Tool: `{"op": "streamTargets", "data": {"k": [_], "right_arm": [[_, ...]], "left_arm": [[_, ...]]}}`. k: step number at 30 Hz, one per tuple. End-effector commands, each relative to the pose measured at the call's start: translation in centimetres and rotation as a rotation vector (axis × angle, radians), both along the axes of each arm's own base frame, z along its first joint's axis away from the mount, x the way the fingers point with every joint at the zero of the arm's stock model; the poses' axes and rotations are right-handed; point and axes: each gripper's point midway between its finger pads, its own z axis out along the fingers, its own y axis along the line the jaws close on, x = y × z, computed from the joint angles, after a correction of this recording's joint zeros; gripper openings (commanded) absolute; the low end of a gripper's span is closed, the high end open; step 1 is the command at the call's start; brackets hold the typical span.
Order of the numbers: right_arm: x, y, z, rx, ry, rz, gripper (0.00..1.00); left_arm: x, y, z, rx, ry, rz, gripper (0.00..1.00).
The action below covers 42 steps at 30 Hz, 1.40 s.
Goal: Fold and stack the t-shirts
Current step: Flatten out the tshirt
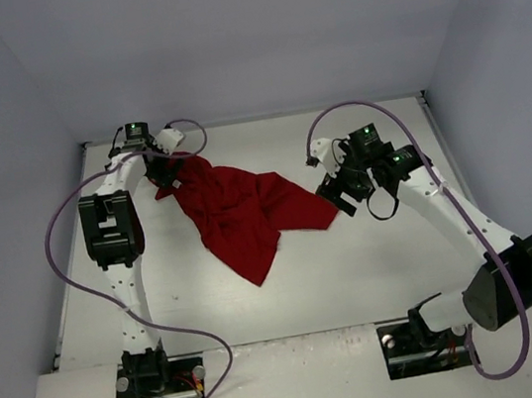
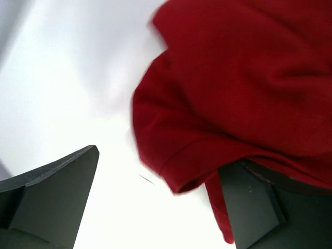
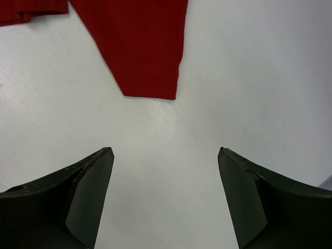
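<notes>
A dark red t-shirt (image 1: 237,208) lies crumpled on the white table, left of centre, with one point trailing toward the near side. My left gripper (image 1: 165,179) is at the shirt's far-left end. In the left wrist view this gripper (image 2: 158,161) is open wide, and red cloth (image 2: 233,88) drapes over its right finger (image 2: 270,207) with a hemmed fold hanging beside it. My right gripper (image 1: 336,197) sits just off the shirt's right tip. It stands open (image 3: 165,150) over bare table, and a hemmed shirt corner (image 3: 145,57) lies ahead of the fingertips, apart from them.
Grey walls enclose the white table (image 1: 356,266) on the left, back and right. Purple cables (image 1: 59,220) loop beside both arms. The arm bases (image 1: 158,380) stand at the near edge.
</notes>
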Motion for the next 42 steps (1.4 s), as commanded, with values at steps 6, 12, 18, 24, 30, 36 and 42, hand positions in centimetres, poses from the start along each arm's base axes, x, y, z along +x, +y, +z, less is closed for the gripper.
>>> {"op": "streamTargets", "data": {"k": [6,12,18,24,30,36,42], "right_arm": [[6.6,2.6,-0.7,0.212,0.007,-0.025,0.65],[8.1,3.9,-3.1,0.257,0.091,0.012,0.65],[8.2,4.2,-7.3,0.257,0.205,0.007,0.67],[7.9,2.9,-10.0,0.203,0.243,-0.001,0.71],[8.4,1.1,-10.8,0.194,0.252,-0.033,0.71],[8.7,0.7,-10.7,0.200,0.250,-0.044,0.71],[9.0,-0.1,-10.6,0.191,0.244,-0.059,0.71]], "left_arm": [[-2.1,-6.1,23.6,-0.436,-0.368,-0.102,0.97],[-14.6,-12.2,22.3,-0.310,-0.197,-0.428,0.97],[-26.6,-17.6,14.0,-0.145,0.072,-0.600,0.97],[-31.8,-21.2,8.8,-0.196,0.283,-0.601,0.92],[-32.5,-21.3,3.9,-0.077,0.341,-0.571,0.90],[-32.0,-22.5,1.4,-0.031,0.346,-0.517,0.86],[-32.8,-24.1,0.4,-0.056,0.333,-0.525,0.81]]}}
